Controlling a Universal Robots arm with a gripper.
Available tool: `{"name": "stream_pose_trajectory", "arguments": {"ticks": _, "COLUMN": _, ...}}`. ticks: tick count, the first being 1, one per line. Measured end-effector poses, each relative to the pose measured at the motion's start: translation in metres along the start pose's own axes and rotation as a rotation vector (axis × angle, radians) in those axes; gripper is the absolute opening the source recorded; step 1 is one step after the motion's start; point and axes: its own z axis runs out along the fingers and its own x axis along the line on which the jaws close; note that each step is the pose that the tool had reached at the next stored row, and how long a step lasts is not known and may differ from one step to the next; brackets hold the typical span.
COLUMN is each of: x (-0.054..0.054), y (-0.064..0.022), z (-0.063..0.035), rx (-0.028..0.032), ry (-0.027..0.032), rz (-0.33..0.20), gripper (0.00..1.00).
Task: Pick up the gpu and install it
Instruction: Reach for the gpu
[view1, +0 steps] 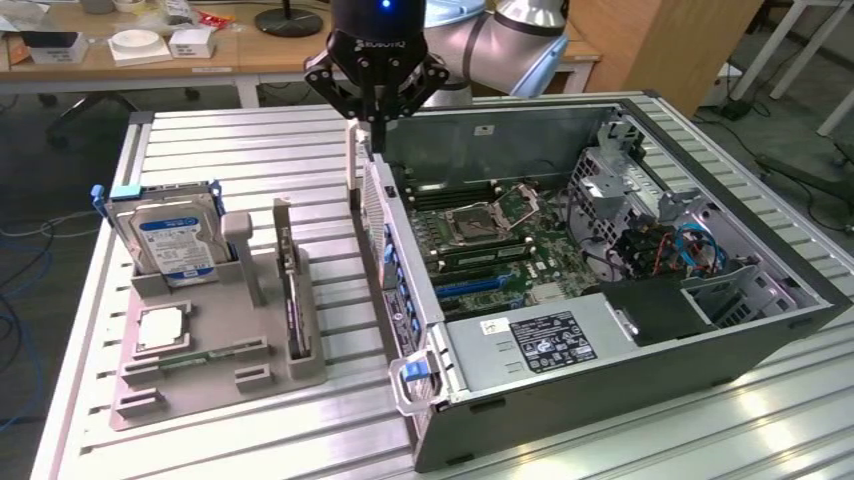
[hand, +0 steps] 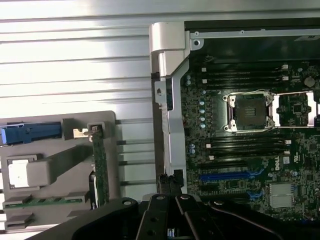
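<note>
Your end effector (view1: 378, 135) hung shut above the case (view1: 601, 385); the gpu (view1: 294, 300) beside it looked light, stiff, fragile, best gripped by its top edge.

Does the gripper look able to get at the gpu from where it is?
Probably yes: the gpu stands upright in the grey holder with its top edge bare. The gripper hangs shut above the wall of the computer case.
</note>
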Motion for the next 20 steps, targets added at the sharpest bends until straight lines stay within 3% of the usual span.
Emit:
{"name": "stream_pose_trajectory", "arguments": {"ticks": 4, "x": 0.005, "y": -0.0003, "z": -0.0001, "rx": 0.0, "ry": 0.0001, "rz": 0.0, "gripper": 0.1}}
{"name": "stream_pose_trajectory", "arguments": {"ticks": 13, "x": 0.012, "y": -0.0009, "z": -0.0003, "rx": 0.0007, "ry": 0.0107, "rz": 0.001, "gripper": 0.1}}
{"name": "stream_pose_trajectory", "arguments": {"ticks": 20, "x": 0.019, "y": -0.0014, "z": -0.0005, "rx": 0.0007, "ry": 0.0114, "rz": 0.001, "gripper": 0.1}}
